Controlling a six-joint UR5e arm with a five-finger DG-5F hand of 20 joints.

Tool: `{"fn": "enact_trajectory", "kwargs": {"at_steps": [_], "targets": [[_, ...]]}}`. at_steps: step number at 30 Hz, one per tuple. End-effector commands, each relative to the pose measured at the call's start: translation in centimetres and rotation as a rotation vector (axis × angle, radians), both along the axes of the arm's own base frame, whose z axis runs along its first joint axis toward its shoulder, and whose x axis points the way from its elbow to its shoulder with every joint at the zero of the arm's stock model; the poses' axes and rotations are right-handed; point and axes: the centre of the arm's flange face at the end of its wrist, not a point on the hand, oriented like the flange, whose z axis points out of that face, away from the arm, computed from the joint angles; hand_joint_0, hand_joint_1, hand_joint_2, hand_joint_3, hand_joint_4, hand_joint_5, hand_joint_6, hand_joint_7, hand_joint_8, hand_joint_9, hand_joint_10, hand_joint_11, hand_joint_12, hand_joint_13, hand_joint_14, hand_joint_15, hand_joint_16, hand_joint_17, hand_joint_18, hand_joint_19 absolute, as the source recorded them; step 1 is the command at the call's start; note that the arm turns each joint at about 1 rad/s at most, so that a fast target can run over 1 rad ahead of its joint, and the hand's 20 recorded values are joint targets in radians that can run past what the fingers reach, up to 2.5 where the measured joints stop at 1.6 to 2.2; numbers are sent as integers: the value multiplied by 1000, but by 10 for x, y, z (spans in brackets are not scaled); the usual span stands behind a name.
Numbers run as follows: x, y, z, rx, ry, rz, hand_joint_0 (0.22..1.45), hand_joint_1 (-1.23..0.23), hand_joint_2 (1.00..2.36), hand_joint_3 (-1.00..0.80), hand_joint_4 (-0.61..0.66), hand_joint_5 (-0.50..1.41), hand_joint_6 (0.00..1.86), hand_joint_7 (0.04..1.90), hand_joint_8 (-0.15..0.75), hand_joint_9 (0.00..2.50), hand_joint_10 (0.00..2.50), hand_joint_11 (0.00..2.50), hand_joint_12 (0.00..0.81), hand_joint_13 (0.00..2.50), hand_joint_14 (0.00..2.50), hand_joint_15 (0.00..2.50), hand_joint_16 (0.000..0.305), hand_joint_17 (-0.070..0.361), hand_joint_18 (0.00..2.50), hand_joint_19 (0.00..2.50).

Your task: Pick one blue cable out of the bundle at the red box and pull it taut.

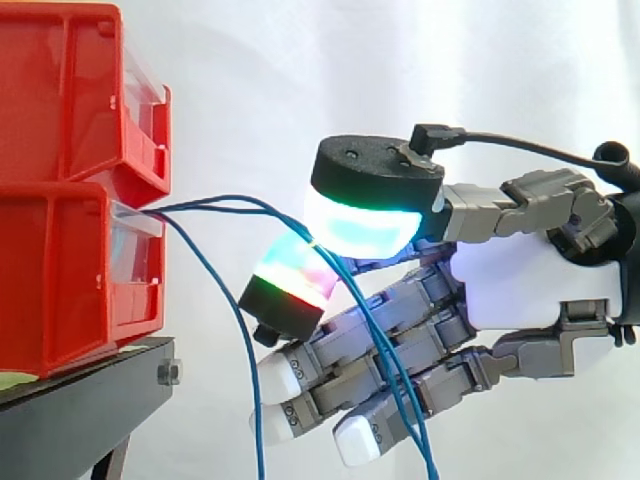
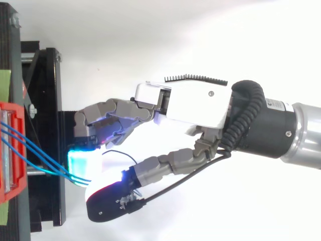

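White curtain behind; hand pinching blue cables near the red bin.

Right of centre in the side view, two glowing pads close together on the cables, seemingly two strands rather than one, while the other fingers curl below, out of the way. From the pinch the cables run left in a shallow arc to the lower bin's front at the left edge, so they look not yet taut. Loose ends hang toward the bottom edge. The bin sits on a black stand, which likely anchors the pull.
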Motion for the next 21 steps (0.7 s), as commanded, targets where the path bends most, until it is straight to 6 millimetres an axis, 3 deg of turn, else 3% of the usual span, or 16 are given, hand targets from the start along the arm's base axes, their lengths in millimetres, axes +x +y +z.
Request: {"fn": "enact_trajectory", "kwargs": {"at_steps": [1, 6, 13, 18, 21], "targets": [[0, 0, 0, 0, 0, 0, 597, -725, 1011, -358, 324, -63, 504, 1107, 248, 816, 11, 383, 389, 501, 4, 142, 53, 120, 638, 448], [0, 0, 0, 0, 1, 0, 543, -699, 1001, -490, 315, -69, 504, 1134, 268, 809, 11, 406, 398, 503, 4, 144, 55, 124, 646, 447], [0, 0, 0, 0, 1, -2, 482, -608, 1000, -500, 291, -61, 504, 1212, 305, 812, 11, 419, 427, 509, 4, 146, 60, 135, 670, 440], [0, 0, 0, 0, -1, -2, 516, -722, 1000, -500, 187, -50, 522, 1519, 315, 807, 14, 470, 418, 505, 4, 158, 58, 130, 659, 443], [0, 0, 0, 0, -2, -3, 573, -792, 1002, -474, 150, -107, 676, 1400, 311, 772, 15, 514, 406, 502, 5, 155, 55, 125, 654, 434]]}}
